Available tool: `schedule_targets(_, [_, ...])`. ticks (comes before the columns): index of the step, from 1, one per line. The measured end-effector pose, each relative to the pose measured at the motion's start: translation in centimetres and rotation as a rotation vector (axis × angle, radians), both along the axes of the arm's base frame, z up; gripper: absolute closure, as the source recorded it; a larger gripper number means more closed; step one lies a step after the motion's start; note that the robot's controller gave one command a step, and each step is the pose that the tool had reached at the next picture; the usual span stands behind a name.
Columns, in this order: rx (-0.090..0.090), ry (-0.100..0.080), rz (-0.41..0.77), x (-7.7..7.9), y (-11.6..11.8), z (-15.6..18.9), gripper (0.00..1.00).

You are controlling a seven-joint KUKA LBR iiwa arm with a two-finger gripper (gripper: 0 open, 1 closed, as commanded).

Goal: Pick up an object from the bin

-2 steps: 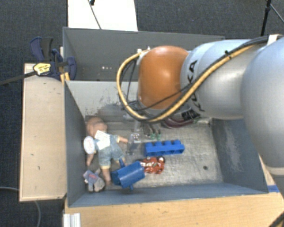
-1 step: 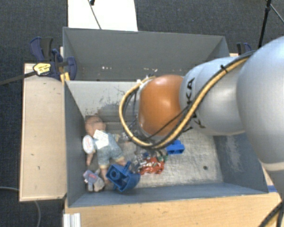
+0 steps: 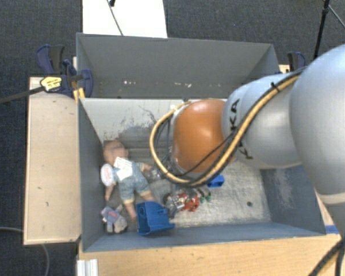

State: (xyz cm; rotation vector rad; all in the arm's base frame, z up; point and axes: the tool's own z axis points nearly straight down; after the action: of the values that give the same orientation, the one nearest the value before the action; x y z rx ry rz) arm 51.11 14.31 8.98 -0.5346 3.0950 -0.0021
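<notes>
1 grey metal bin [image 3: 95,154]. Inside it, lower left of frame: 1 baby doll w/ pale head & light-blue clothes [image 3: 126,174]; 1 blue plastic boxy toy [image 3: 154,217] just below doll; 1 small grey-pink soft toy [image 3: 113,218] beside that, further left. Lower centre: 1 small red & mixed-colour item [image 3: 188,202], kind unclear; 1 small blue piece [image 3: 217,181], partly hidden. So 5 loose items countable, 2 of them blue.
</notes>
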Motion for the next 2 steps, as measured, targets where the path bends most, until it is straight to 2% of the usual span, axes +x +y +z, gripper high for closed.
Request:
schedule_targets(1, [0.003,0.000,0.015,-0.3,-4.2,0.7,0.00])
schedule_targets(2, [-0.003,0.001,0.087,-0.3,-5.8,-0.4,0.00])
